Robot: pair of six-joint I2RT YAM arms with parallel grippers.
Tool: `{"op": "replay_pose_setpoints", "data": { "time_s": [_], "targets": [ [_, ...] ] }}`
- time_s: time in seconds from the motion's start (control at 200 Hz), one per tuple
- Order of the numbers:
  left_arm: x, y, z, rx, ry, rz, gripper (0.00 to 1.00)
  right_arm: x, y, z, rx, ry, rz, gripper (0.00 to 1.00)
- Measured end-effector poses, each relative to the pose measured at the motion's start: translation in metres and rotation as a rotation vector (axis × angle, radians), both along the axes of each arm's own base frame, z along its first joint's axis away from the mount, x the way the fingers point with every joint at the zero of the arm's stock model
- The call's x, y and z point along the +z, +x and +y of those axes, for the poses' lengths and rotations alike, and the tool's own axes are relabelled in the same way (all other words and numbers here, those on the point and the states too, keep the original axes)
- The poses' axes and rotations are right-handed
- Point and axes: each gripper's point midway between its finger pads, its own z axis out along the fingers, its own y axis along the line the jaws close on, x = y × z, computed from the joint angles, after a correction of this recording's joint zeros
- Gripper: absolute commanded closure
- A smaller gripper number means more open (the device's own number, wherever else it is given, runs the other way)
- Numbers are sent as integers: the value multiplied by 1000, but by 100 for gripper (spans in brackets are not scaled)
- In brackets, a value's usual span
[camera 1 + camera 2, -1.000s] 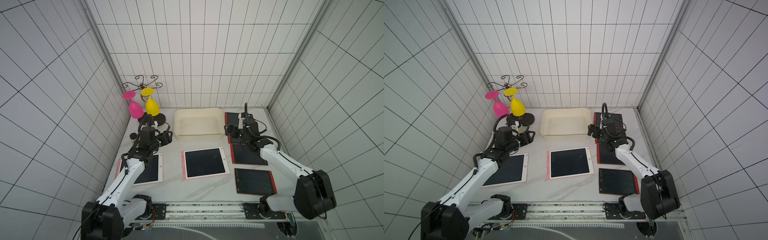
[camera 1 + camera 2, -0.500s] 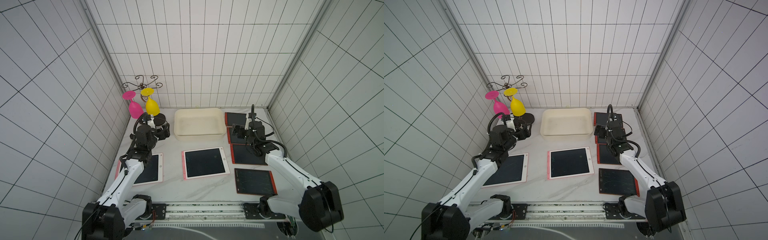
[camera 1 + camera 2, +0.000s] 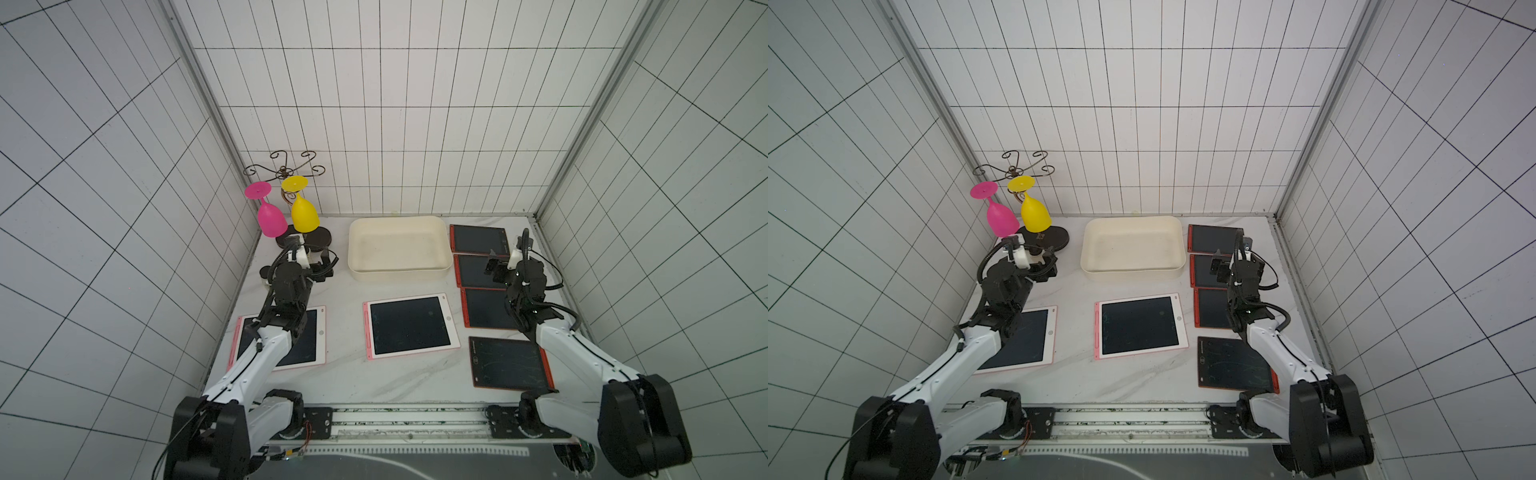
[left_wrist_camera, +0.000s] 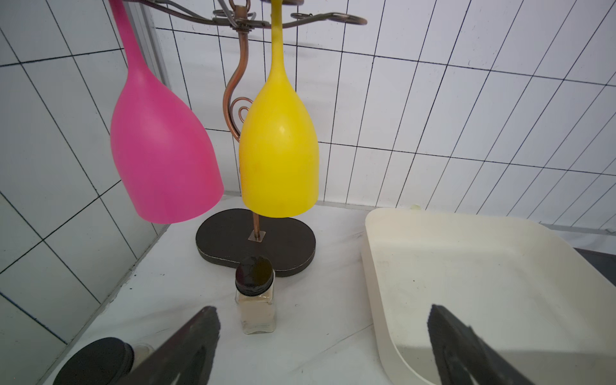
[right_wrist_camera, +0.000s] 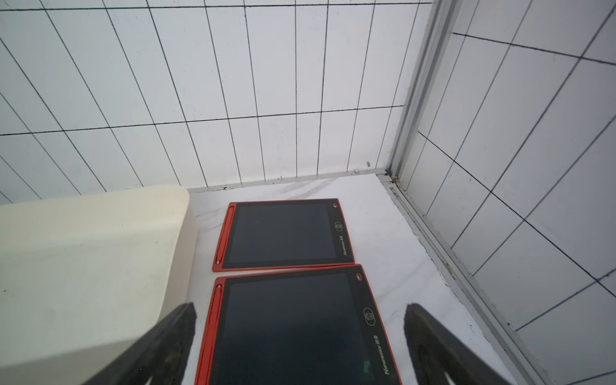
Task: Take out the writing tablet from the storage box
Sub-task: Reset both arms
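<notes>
Left gripper [image 4: 321, 316] spread wide, holding nothing, at 9 o'clock of storage box [image 3: 399, 275]; right gripper [image 5: 300, 310] same, at 3 o'clock, above red tablets [image 5: 283, 233].

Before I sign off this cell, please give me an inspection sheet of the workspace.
Surface: white marbled table, no spill seen.
Job's things: storage box empty; six writing tablets lie outside it on the table.
Clutter: glass rack holding pink glass and yellow glass; two small bottles.
Grippers: left gripper and right gripper open, holding nothing.
Cables: black cable loops at each wrist.
Surroundings: white tiled walls; nothing else seen.
</notes>
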Motion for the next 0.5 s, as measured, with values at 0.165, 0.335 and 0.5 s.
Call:
{"op": "replay_pose_setpoints", "data": {
  "time_s": [0.165, 0.335, 0.5],
  "targets": [
    [-25, 7, 7, 37, 55, 15, 3, -14, -12, -12, -14, 3, -78, 2],
    [-56, 12, 11, 62, 86, 50, 3, -7, -10, -15, 4, -37, -131, 2],
    [-84, 7, 21, 110, 115, 75, 3, -6, -6, -27, -8, -55, -149, 2]
  ]
}}
